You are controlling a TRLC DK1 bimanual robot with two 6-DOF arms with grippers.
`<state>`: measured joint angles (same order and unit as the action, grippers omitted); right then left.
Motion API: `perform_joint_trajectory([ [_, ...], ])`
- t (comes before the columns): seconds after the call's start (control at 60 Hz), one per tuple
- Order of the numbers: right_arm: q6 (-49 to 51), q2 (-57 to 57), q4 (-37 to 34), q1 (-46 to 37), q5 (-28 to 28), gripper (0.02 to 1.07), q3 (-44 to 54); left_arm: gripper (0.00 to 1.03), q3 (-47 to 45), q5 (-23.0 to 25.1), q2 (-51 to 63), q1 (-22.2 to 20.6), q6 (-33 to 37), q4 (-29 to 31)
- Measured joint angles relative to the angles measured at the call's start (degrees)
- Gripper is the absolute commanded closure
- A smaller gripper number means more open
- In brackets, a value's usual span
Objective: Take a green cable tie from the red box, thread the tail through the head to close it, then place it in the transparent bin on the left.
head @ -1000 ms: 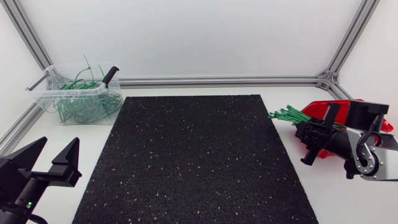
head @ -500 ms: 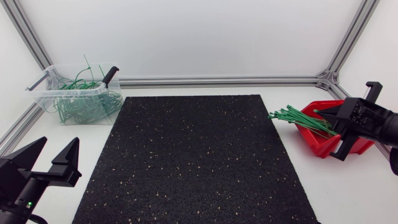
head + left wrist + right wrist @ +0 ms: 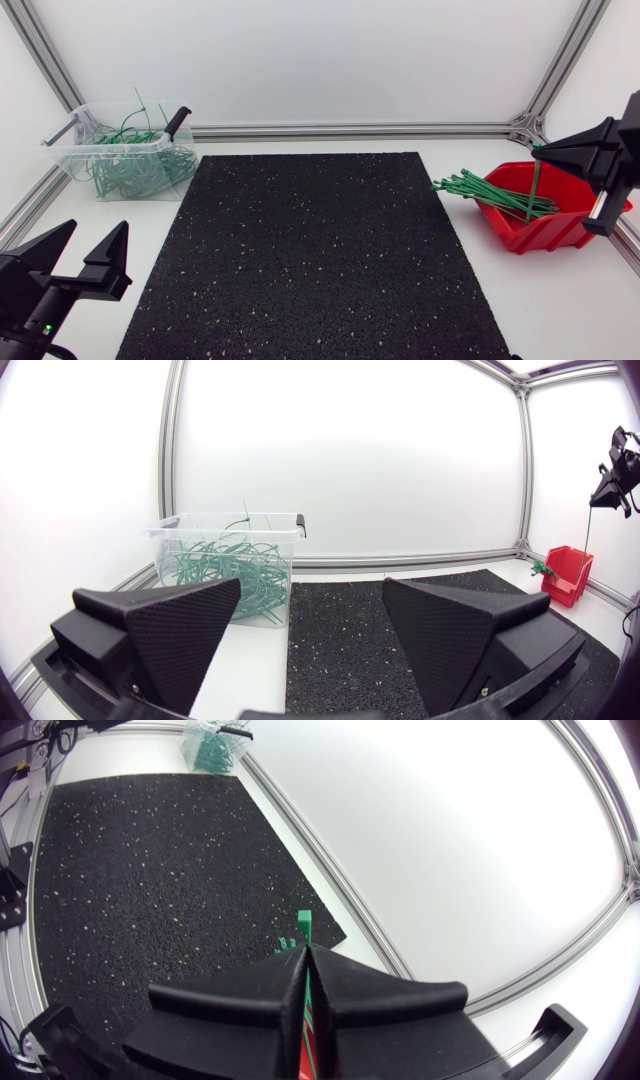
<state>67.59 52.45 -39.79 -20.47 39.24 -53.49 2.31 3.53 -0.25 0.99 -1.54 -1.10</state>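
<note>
A single green cable tie (image 3: 534,185) is pinched between the pressed-together fingers of the right gripper (image 3: 306,955), which is raised above the red box (image 3: 545,235) at the table's right side. The tie hangs straight down, its lower end over the box. A bundle of green ties (image 3: 480,187) juts from the box toward the black mat (image 3: 320,260). The left gripper (image 3: 95,240) is seen at the front left, fingers spread wide with nothing between them. The transparent bin (image 3: 70,160), holding looped green ties, stands at the back left.
</note>
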Motion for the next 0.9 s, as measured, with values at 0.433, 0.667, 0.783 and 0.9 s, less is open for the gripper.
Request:
perform_joint_trajectory([
  [0.433, -6.0, 4.0, -17.0, 5.0, 5.5, 1.01, -15.6, 0.09, 4.2, 0.0, 11.0, 0.0, -1.1, 0.5],
  [0.667, -9.6, 7.7, -23.3, 10.9, 5.6, 1.01, -19.7, 0.1, 15.9, 4.3, 24.4, 0.4, -2.7, 6.7],
  [0.783, -11.5, 9.7, -24.9, 13.9, 6.0, 1.01, -20.1, 0.12, 19.9, 6.8, 27.4, -2.3, -3.2, 9.7],
  [0.9, -12.5, 12.3, -26.7, 16.0, 6.8, 1.01, -20.2, 0.12, 23.9, 7.4, 31.9, -6.6, -3.4, 12.6],
])
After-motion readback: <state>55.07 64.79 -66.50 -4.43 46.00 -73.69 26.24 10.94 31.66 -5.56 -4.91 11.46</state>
